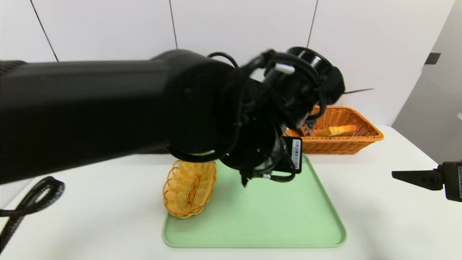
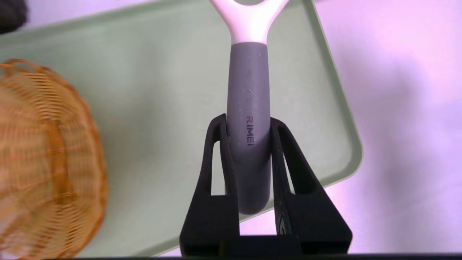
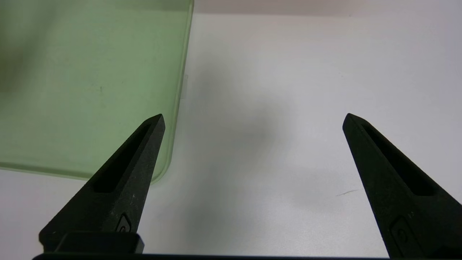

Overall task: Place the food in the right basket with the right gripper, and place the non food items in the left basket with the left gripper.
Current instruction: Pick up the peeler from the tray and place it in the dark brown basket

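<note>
Over the near part of the green tray (image 2: 162, 72), my left tool (image 2: 248, 121) is clenched on the grey handle of a utensil (image 2: 249, 90). It looks like a peeler, so non food. The grip sits on the lower half of the handle, with the butt end stopping between the fingers. The utensil's long axis runs straight out along the line the tool points, with the white forked head at the far end; the blade is out of view. It is held clear of the tray, not touching it. Just to my left, a small yellow wicker basket (image 2: 47, 162) sits upright at the tray's left edge. I can't tell whether that is the left basket or whether the real one is hidden behind my arm. Either way the drop lies to my left, so I judge the coming move is a sideways carry, head leading, with the handle kept off that wicker rim. The orange basket (image 1: 361, 144) is far right at the back, with something yellow-orange already in it. My right tool (image 3: 253, 116) is parked wide open and empty over the bench (image 3: 270, 72), beside the tray's right edge.
</note>
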### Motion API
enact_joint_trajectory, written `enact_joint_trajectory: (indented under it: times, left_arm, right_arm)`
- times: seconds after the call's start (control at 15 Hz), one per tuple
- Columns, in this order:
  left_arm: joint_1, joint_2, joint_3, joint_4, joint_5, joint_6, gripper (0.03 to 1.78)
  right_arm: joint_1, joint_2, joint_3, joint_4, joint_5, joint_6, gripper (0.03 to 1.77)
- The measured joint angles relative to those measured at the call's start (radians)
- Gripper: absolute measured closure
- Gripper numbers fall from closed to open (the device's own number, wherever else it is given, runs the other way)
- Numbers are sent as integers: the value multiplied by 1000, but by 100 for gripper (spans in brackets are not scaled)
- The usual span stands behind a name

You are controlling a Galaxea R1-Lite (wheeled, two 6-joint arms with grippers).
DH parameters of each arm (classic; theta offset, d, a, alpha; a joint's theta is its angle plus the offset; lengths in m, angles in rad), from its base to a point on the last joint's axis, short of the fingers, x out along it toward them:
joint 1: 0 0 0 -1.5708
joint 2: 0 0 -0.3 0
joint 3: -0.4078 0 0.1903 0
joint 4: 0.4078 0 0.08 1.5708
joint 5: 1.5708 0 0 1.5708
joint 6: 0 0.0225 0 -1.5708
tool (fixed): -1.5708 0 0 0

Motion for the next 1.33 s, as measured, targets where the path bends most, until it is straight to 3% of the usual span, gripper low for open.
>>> enact_joint_trajectory:
  times: [0.27,0.67,1.0,1.33]
  left_arm:
    - [133,-117,39,97,-1,66,152]
    - [398,-180,73,36,-19,189,152]
    - [580,-199,70,11,-104,202,152]
    - [687,-188,50,6,-164,204,152]
  right_arm:
    - [0,0,-2,0,1,0,10]
    - [0,-3,1,1,2,2,10]
    - [0,-3,2,3,1,0,10]
    - [0,-3,7,0,-1,0,10]
